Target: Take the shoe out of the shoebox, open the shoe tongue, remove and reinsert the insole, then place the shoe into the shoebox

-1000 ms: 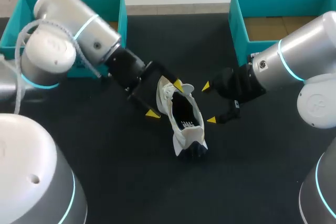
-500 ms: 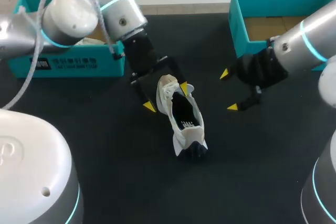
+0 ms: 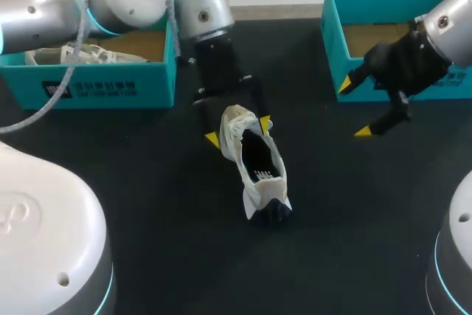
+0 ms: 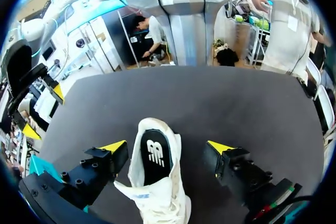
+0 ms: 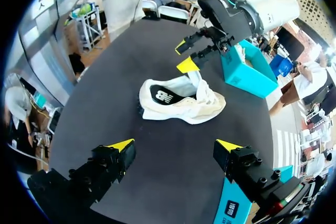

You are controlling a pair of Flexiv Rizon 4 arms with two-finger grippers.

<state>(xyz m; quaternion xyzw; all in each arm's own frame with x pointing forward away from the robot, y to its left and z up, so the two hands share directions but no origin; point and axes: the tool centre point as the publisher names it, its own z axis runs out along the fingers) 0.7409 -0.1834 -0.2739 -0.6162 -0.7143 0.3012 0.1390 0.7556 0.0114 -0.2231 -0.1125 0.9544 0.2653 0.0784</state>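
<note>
A white and tan shoe [image 3: 254, 164] lies on the black table with its navy heel toward me. Its opening shows a dark insole [image 4: 155, 155]. My left gripper [image 3: 239, 130] is open astride the toe end, one yellow tip on each side; in its wrist view the shoe [image 4: 157, 192] sits between the fingers [image 4: 113, 146] with gaps on both sides. My right gripper [image 3: 354, 108] hangs open and empty to the right of the shoe, next to the right teal shoebox [image 3: 332, 35]. In the right wrist view the shoe [image 5: 178, 100] lies well ahead of the right gripper [image 5: 175, 145].
A second teal shoebox [image 3: 96, 82] at the back left holds another pale shoe [image 3: 81, 53]; my left arm passes over its right end. The right box shows a bare cardboard floor [image 3: 372, 35]. Black tabletop [image 3: 147, 204] surrounds the shoe.
My left arm has swung round behind the shoe, still astride the toe end. The right gripper has drawn back to the right, toward the right box. The shoe stayed put.
</note>
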